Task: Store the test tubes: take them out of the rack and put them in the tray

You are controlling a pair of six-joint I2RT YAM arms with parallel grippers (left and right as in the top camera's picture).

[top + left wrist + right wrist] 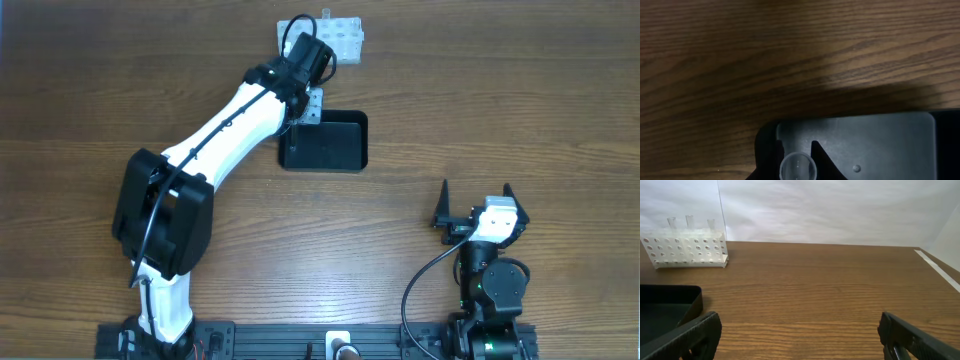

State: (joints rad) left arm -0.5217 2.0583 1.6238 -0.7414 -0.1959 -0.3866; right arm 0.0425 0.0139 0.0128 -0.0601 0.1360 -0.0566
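Observation:
A white perforated rack [337, 40] stands at the far edge of the table; in the right wrist view the rack [687, 253] has three clear tubes sticking up from it. A black tray [335, 145] lies just in front of it. My left gripper [305, 100] hangs over the tray's far left corner, shut on a clear test tube [798, 167] whose open rim shows between the dark fingers [827, 162], above the tray floor [875, 145]. My right gripper [475, 210] rests near its base, open, fingers [690, 337] wide apart with nothing between them.
Bare wooden tabletop surrounds the tray and rack. A strip of white tape [940, 270] marks the table near its right edge. A white backdrop stands behind the rack.

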